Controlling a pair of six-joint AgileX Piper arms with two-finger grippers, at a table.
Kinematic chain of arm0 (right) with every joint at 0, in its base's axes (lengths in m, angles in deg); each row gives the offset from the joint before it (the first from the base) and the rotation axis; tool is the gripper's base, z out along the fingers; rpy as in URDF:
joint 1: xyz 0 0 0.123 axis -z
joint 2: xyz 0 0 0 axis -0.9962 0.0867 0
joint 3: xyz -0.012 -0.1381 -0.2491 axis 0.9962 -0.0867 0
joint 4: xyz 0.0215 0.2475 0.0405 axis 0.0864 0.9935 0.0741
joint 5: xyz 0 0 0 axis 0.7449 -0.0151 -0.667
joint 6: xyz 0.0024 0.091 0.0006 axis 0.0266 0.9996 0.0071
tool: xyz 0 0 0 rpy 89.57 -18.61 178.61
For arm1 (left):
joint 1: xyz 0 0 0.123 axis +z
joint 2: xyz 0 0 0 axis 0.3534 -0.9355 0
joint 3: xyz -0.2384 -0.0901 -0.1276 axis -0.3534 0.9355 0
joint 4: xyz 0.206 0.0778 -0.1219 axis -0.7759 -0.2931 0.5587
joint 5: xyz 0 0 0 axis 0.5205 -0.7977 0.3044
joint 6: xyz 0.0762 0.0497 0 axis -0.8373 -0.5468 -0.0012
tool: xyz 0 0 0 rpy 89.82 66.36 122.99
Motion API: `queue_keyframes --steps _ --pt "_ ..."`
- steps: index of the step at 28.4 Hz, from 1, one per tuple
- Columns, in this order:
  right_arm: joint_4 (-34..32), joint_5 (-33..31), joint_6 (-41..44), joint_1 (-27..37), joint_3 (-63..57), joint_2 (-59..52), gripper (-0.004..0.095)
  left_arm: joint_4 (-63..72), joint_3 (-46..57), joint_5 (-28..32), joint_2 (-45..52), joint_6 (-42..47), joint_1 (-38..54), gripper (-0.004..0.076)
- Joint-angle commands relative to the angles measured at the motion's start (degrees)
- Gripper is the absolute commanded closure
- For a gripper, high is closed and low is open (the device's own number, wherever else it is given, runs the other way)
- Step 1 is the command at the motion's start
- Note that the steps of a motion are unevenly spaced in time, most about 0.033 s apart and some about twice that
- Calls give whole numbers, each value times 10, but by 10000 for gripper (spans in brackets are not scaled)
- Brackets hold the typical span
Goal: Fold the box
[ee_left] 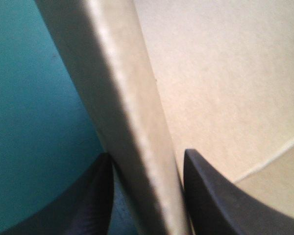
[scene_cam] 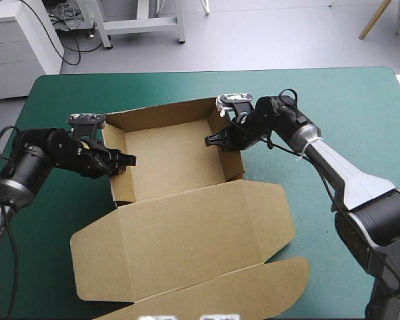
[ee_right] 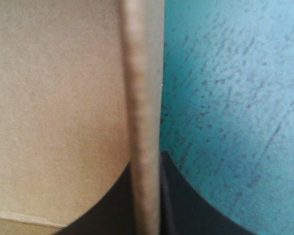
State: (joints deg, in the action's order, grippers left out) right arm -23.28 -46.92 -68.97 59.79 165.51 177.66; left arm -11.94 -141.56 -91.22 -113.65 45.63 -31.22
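tabletop [scene_cam: 360,107]: teal-green cover [scene_cam: 53,93], matte, dark-speckled up close in the right wrist view
box [scene_cam: 170,160] sits mid-tabletop, a bit toward the far side; brown board, matte, clean cut edges, creases showing
state: open tray with the far wall [scene_cam: 163,115], left wall [scene_cam: 118,180] and right wall [scene_cam: 232,167] raised; lid [scene_cam: 187,233] flat on the cover toward the near edge, with a side flap out left [scene_cam: 97,253], another out right [scene_cam: 273,213], and a round-cornered tuck flap [scene_cam: 253,290] nearest the robot
left tool [scene_cam: 123,160] comes in from the left, closing on the left wall: one black finger [ee_left: 88,205] outside over the cover, the other [ee_left: 220,200] inside the tray, board between them thick with a rounded top
right tool [scene_cam: 217,141] comes in from the right, clamped on the right wall about midway along, fingers [ee_right: 179,205] nearly meeting with the board edge between
in the way: the flat lid lies between the robot and the tray; both arms come in past its sides
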Motion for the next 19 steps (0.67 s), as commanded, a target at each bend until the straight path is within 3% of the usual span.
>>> queue_keyframes --steps 1,4,8,13,19 --pt "36 -11 3 -1 17 -35 926 -71 -16 29 -3 80 -25 445" --pt "36 -23 4 -1 17 -39 926 -79 -16 25 -18 84 -37 538" --pt "7 -30 25 -1 17 -53 926 -77 -25 26 -41 84 -56 724" --pt "-59 -69 53 -1 17 -77 927 -77 -82 5 -88 79 -89 734" --pt "-202 -166 128 -1 16 -80 927 -84 -218 -66 -174 79 -122 734"
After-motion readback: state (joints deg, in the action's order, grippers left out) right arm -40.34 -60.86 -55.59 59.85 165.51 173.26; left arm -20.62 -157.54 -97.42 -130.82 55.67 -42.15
